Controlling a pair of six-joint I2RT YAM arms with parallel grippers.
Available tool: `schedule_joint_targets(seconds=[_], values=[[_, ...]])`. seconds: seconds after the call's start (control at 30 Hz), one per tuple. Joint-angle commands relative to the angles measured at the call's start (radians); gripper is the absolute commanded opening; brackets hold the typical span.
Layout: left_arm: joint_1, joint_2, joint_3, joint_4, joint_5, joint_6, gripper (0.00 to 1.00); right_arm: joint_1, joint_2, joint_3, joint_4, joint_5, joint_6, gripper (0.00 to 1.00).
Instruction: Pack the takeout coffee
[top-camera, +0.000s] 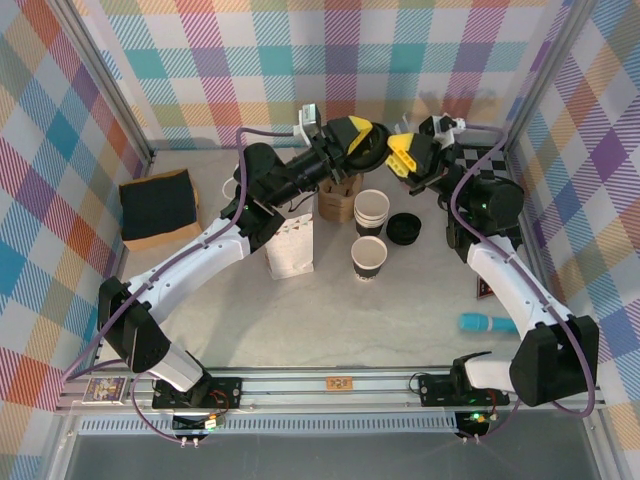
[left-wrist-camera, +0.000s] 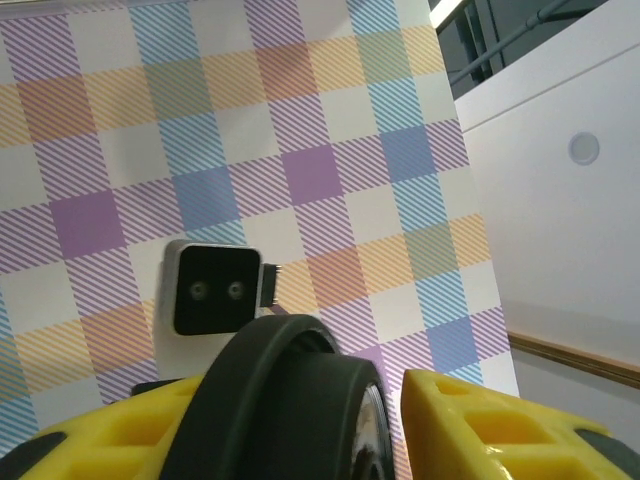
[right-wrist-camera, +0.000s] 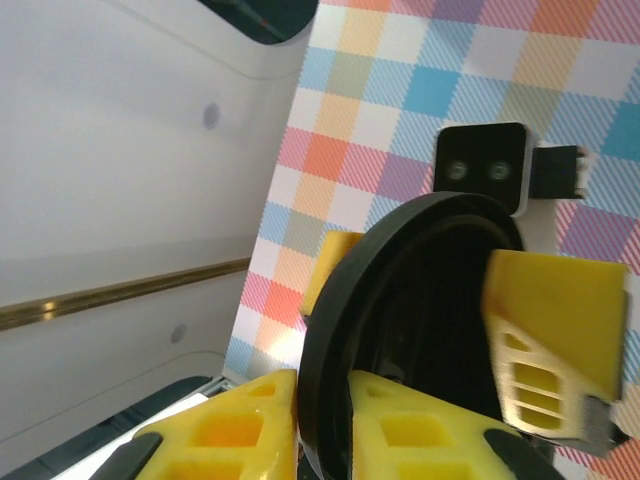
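Note:
A round black lid (top-camera: 380, 147) hangs in the air over the back of the table, between both grippers. My left gripper (top-camera: 367, 142) straddles it, and in the left wrist view the lid (left-wrist-camera: 290, 400) fills most of the gap between the yellow fingers (left-wrist-camera: 500, 430). My right gripper (right-wrist-camera: 322, 420) pinches the lid's rim (right-wrist-camera: 330, 330) from the other side. The takeout coffee cup (top-camera: 368, 257), white at the rim and dark below, stands open-topped on the table in front of them.
A stack of white cups (top-camera: 371, 210) and a loose black lid (top-camera: 404, 229) sit behind the coffee cup. A white paper bag (top-camera: 290, 247) and a brown bag (top-camera: 340, 197) stand to its left. A black pad (top-camera: 158, 208) lies far left and a teal object (top-camera: 487, 323) near right.

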Motion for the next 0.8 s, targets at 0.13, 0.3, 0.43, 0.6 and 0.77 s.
schedule_joint_targets(seconds=[0.13,0.3,0.43,0.6,0.77], values=[[0.016,-0.050,-0.021,0.056,0.010,-0.007,0.46,0.002,-0.038,-0.028,-0.081,-0.022,-0.062,0.20],[0.020,-0.064,-0.033,0.043,0.012,-0.001,0.46,0.000,-0.048,-0.026,-0.127,-0.023,-0.085,0.23],[0.020,-0.069,-0.041,0.024,0.015,0.007,0.44,0.000,-0.063,-0.023,-0.183,-0.039,-0.118,0.30],[0.022,-0.068,-0.051,0.013,0.014,0.012,0.41,0.000,-0.077,-0.014,-0.248,-0.048,-0.149,0.35],[0.022,-0.063,-0.054,-0.021,0.022,0.026,0.38,0.000,-0.080,0.007,-0.295,-0.063,-0.176,0.35]])
